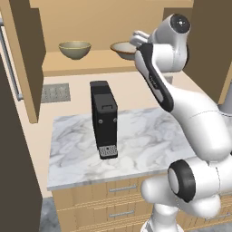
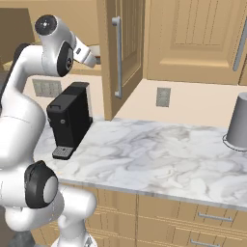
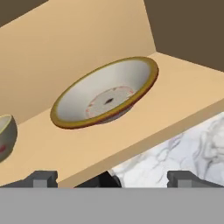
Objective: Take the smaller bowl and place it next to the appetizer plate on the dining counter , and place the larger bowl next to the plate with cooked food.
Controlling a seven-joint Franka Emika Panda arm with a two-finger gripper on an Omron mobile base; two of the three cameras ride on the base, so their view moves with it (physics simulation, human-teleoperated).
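Down at the near edge of the hand view, 2 dark fingertips (image 3: 40, 178) standing far apart, gripper (image 3: 113, 179) spread wide with nothing between the jaws. Hovering just short of the shelf (image 3: 183, 87), not touching either bowl. Looks like a lined-up approach, hand tilted so the shelf edge runs on a slant.

Just past the fingers, straight ahead: larger bowl (image 3: 105, 94), cream with a brown-gold rim and reddish rings inside, sitting on the wooden shelf near its front edge. Probably the target, judging by how squarely centred. Off to one side, well apart from it, smaller bowl (image 1: 74, 49), deeper and olive-tan, on the same shelf. Both upright, both parked in an open cabinet, so a reach up and in is called for.

Below the shelf: marble-topped counter (image 1: 149, 145) with wooden drawers, black coffee machine (image 1: 103, 118) standing on it, close under the arm's path and worth clearing on the way out. Further along the counter, from the right base view, 1 grey paper towel roll on a wire holder. Behind that, tan wall with an outlet (image 2: 163, 97), open cabinet door (image 2: 120, 48) with a long handle, more wooden doors beyond.
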